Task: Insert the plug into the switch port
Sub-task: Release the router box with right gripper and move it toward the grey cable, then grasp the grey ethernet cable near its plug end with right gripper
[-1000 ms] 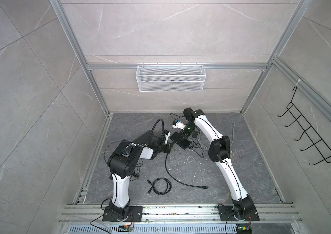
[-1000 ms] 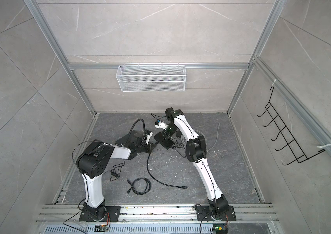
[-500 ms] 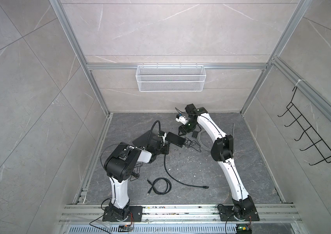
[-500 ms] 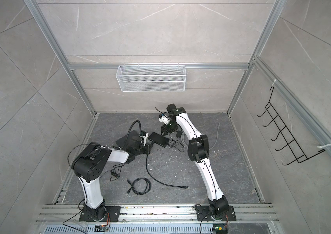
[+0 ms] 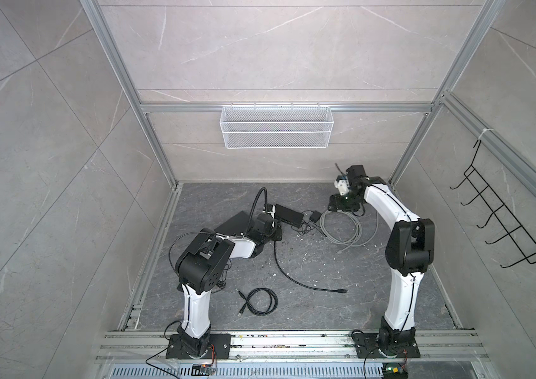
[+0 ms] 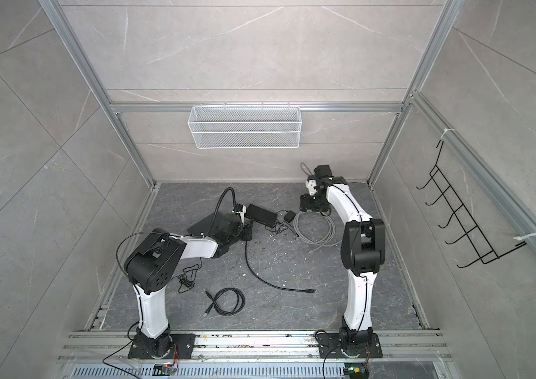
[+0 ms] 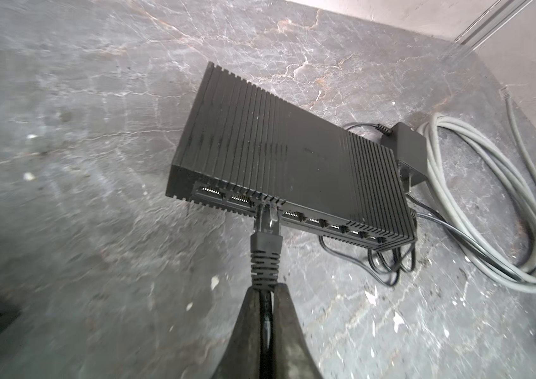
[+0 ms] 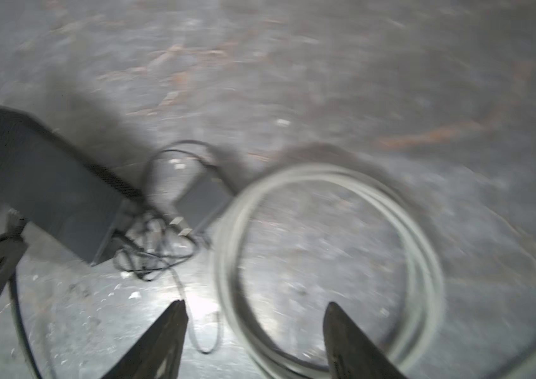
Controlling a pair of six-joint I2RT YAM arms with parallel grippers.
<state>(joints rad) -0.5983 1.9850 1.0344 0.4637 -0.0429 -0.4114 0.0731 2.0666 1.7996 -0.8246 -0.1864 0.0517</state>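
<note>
Clamped together, my left pincer [image 7: 265, 292] has its two dark fingers [image 7: 250, 328] pinched on the black cable [image 7: 265, 310] right behind the plug [image 7: 266, 226]. That plug is a clear connector with a ribbed black boot. It points straight at the front face of the switch [image 7: 293, 154], and its tip sits in the mouth of the third port from the near end. I cannot tell whether it is fully seated.

The switch is a flat black box with fine ribs along its top and a row of ports across the front edge. It lies on the grey marbled floor [image 7: 79, 115], with a small black power adapter [image 7: 408, 151] touching its far end and a coil of grey cable [image 7: 490, 197] just beyond.

In both top views my left arm [image 5: 240, 247] reaches low, its forearm nearly flat over the floor and its elbow raised. My right arm [image 5: 391, 210] stands tall, arching toward the back corner with the wrist bent down. My right pincer [image 8: 255, 306] is spread wide and holds nothing, hanging over the grey coil; its wrist view is blurred.
</note>
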